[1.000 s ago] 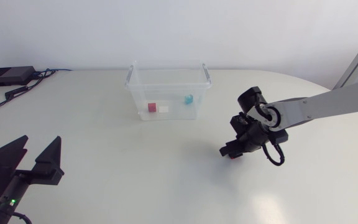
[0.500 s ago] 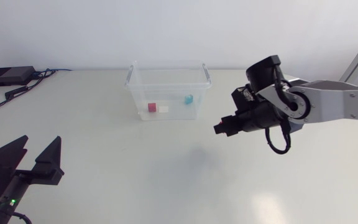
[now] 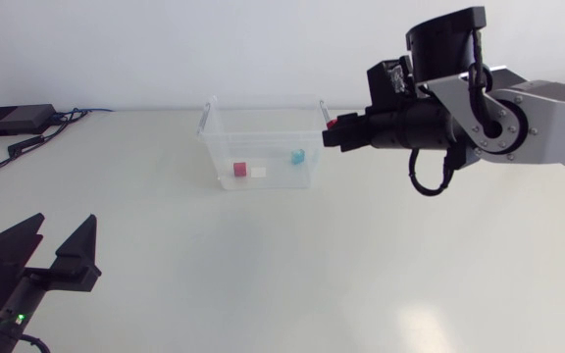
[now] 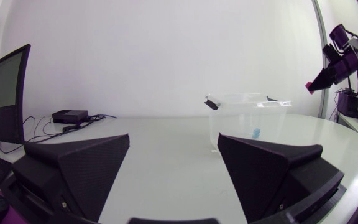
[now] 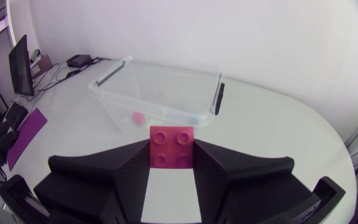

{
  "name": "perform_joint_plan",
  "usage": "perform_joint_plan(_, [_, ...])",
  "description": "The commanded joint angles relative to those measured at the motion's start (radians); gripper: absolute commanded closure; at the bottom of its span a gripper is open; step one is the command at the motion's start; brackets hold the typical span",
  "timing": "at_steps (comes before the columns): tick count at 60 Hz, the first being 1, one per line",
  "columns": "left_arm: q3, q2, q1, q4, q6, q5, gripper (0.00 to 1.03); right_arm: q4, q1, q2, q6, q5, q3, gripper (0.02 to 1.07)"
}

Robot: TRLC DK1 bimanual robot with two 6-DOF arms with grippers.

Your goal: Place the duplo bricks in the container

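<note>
Three bricks (image 3: 240, 169) lie in the box (image 3: 220, 147), the right gripper (image 5: 173, 163) squeezes a pink brick (image 5: 173, 147) near its edge, not dropped yet, and the left gripper (image 3: 42, 250) is spread, empty.

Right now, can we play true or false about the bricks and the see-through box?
1. The right gripper is shut on a red brick. True.
2. The container is empty. False: a second red brick, a white brick and a teal brick lie in it.
3. The left gripper is open and holds nothing. True.
4. The gripped brick is inside the container. False: it is held up beside the container's rim.
</note>
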Motion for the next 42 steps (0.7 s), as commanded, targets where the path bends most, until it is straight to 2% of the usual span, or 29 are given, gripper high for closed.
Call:
perform_joint_plan(1, [-0.014, -0.012, 0.007, -0.002, 0.010, -0.006, 0.04, 0.044, 0.011, 0.049, 0.003, 0.005, 0.045, 0.87])
perform_joint_plan(25, [-0.014, -0.012, 0.007, -0.002, 0.010, -0.006, 0.04, 0.182, 0.011, 0.280, -0.040, -0.032, 0.241, 0.87])
perform_joint_plan(36, [-0.014, -0.012, 0.007, -0.002, 0.010, -0.006, 0.04, 0.217, 0.023, 0.475, -0.054, -0.032, 0.421, 0.86])
perform_joint_plan(38, [-0.014, -0.012, 0.007, -0.002, 0.010, -0.006, 0.04, 0.217, 0.029, 0.506, -0.062, -0.027, 0.451, 0.79])
perform_joint_plan(39, [-0.014, -0.012, 0.007, -0.002, 0.010, -0.006, 0.04, 0.214, 0.032, 0.515, -0.065, -0.019, 0.464, 0.72])
perform_joint_plan(40, [-0.015, -0.012, 0.007, -0.002, 0.010, -0.006, 0.04, 0.210, 0.035, 0.523, -0.065, -0.007, 0.471, 0.60])
perform_joint_plan(41, [-0.014, -0.012, 0.007, -0.002, 0.010, -0.006, 0.04, 0.213, 0.038, 0.530, -0.065, 0.010, 0.476, 0.39])
perform_joint_plan(42, [-0.014, -0.012, 0.007, -0.002, 0.010, -0.006, 0.04, 0.217, 0.046, 0.535, -0.066, 0.034, 0.477, 0.06])
